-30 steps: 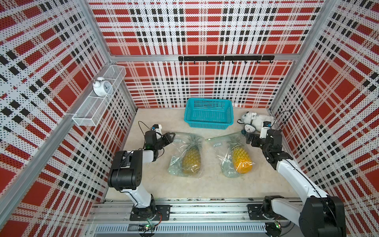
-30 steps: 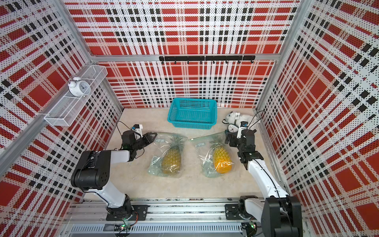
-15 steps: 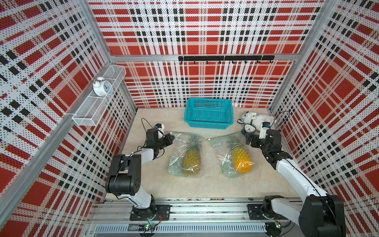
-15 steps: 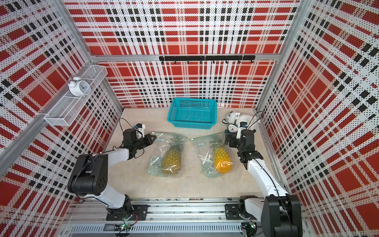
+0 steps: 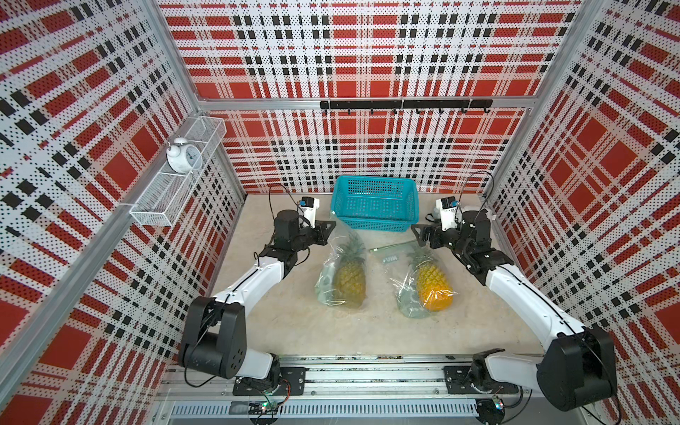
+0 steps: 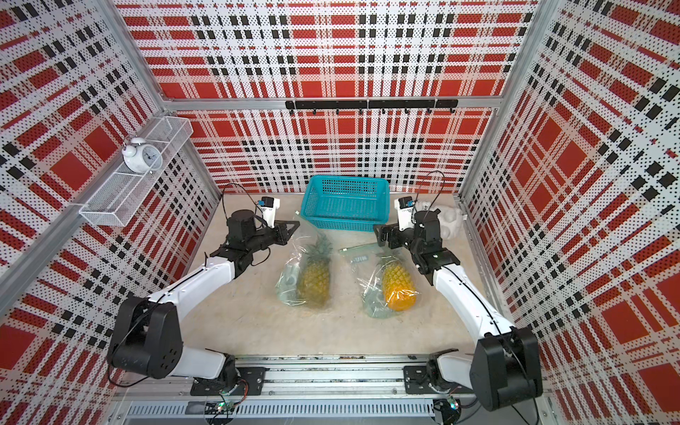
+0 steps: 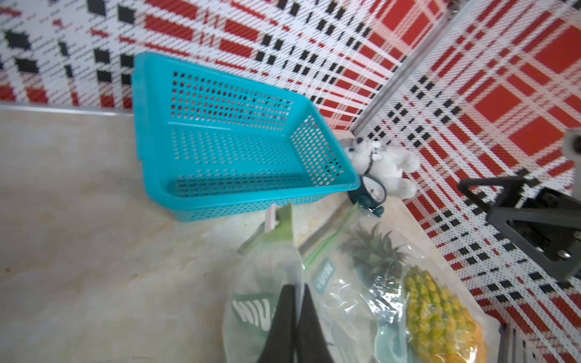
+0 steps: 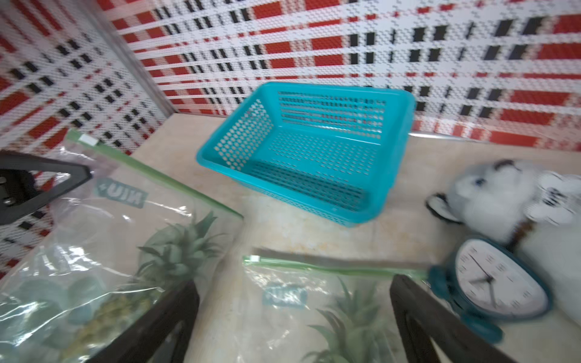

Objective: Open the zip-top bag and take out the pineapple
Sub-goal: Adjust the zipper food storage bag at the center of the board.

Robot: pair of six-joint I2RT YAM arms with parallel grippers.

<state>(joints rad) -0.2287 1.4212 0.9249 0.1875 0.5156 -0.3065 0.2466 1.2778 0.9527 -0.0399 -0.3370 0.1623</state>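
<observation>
Two clear zip-top bags lie side by side, each with a pineapple inside. My left gripper (image 5: 331,226) (image 7: 297,287) is shut on the film of the left zip-top bag (image 5: 342,272) (image 7: 267,283) near its top, and that end is pulled up toward the basket, green zip strip (image 7: 284,220) standing. Its pineapple (image 5: 349,279) is greenish yellow. My right gripper (image 5: 417,235) (image 8: 294,289) hangs open above the leafy top of the right bag (image 5: 419,279) (image 8: 298,308), just short of its green zip strip (image 8: 330,268). That bag's pineapple (image 5: 432,285) is orange.
A teal basket (image 5: 375,220) stands at the back, close behind both bags. A white plush toy (image 8: 490,195) and a teal clock (image 8: 500,283) sit by the right wall next to my right gripper. A wire shelf (image 5: 173,191) with a white alarm clock hangs on the left wall.
My left gripper has shut on the left bag's top and carried it up and toward the basket. The right gripper has moved up and left, still open, to over the right bag's top.
</observation>
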